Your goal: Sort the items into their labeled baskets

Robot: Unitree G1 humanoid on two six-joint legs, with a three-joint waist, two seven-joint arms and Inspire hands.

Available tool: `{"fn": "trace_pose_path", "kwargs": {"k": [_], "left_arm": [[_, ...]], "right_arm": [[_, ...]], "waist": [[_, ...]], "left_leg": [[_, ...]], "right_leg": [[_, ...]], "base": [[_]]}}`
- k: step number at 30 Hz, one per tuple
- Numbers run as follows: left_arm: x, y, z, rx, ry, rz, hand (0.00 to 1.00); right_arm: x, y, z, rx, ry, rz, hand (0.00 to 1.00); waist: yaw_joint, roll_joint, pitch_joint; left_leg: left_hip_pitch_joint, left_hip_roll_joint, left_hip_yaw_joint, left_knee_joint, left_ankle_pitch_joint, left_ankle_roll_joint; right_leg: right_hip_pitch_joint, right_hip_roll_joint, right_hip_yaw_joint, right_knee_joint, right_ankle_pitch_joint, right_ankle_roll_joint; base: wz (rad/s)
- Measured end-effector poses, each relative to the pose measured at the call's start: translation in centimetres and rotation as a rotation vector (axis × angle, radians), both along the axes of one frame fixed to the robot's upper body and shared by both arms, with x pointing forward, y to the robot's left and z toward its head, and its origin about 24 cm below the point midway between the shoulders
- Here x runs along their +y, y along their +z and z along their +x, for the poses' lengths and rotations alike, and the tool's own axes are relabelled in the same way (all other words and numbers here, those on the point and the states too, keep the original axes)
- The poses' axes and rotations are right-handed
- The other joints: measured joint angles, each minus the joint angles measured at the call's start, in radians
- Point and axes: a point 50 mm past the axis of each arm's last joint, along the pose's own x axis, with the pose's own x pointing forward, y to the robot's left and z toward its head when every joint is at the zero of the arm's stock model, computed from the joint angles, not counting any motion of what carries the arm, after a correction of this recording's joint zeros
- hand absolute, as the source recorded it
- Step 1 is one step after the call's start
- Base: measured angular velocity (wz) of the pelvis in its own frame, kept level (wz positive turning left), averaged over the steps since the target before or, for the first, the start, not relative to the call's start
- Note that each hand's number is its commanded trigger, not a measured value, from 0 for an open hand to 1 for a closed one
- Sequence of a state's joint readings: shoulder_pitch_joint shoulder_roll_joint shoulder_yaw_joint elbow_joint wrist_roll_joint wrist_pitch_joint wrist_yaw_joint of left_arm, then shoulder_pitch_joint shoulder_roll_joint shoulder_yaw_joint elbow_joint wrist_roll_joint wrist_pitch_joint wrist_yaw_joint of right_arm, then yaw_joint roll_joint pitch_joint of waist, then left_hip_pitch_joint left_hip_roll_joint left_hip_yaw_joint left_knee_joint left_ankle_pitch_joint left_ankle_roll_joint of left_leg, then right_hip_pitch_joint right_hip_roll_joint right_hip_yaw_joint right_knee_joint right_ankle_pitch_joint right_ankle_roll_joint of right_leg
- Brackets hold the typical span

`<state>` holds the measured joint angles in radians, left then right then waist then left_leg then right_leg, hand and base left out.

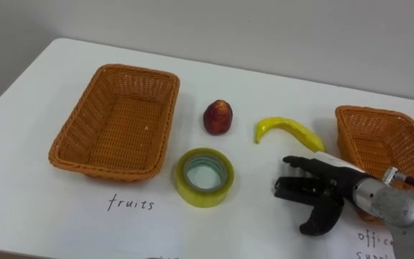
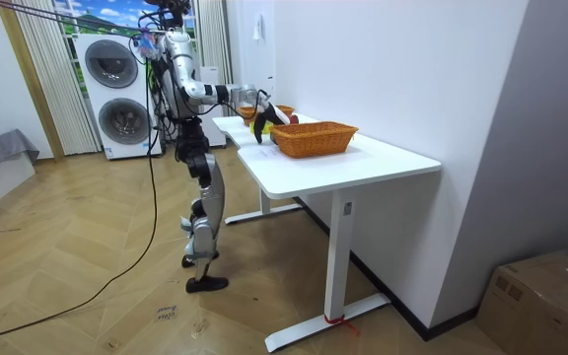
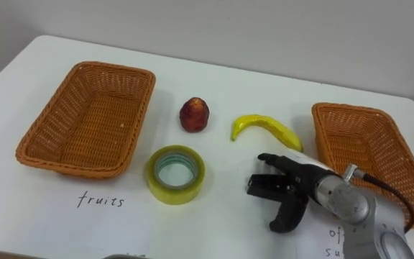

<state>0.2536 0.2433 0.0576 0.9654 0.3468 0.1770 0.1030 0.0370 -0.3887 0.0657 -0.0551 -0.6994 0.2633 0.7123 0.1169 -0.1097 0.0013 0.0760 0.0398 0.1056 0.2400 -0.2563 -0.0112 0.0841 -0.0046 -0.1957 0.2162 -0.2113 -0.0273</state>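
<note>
Left eye view | my right hand hovers nearside of the banana, fingers apart, holding nothing | likely poised to grasp the black stapler for the right basket

Bright, even light; soft shadows

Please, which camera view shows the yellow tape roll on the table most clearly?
The left eye view: the tape roll lies whole near the middle, its hole open to the camera, beside the left basket. The right eye view shows it equally whole, a little further left. In the room view it is too small to make out.
</note>
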Motion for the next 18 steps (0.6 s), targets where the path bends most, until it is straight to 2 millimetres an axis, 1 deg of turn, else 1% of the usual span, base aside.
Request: {"fn": "trace_pose_path", "kwargs": {"k": [15,18], "left_arm": [[0.08,-0.03,-0.08,-0.002,0.004,0.038,0.00],[-0.01,-0.11,-0.20,0.005,0.007,0.034,0.00]], "right_arm": [[0.44,0.02,0.51,-0.002,0.011,-0.051,0.00],[0.49,-0.27,0.47,0.005,0.011,-0.054,0.00]], "waist": [[0.003,0.001,-0.0005],[0.001,0.000,-0.0006]], "left_leg": [[0.000,0.000,-0.002,-0.002,0.001,0.001],[0.000,0.000,-0.002,-0.002,0.001,0.001]], "right_leg": [[0.005,0.001,-0.002,-0.001,0.001,0.000],[0.007,0.002,-0.004,-0.012,0.006,0.000]], "base": [[0.00],[0.00]]}}
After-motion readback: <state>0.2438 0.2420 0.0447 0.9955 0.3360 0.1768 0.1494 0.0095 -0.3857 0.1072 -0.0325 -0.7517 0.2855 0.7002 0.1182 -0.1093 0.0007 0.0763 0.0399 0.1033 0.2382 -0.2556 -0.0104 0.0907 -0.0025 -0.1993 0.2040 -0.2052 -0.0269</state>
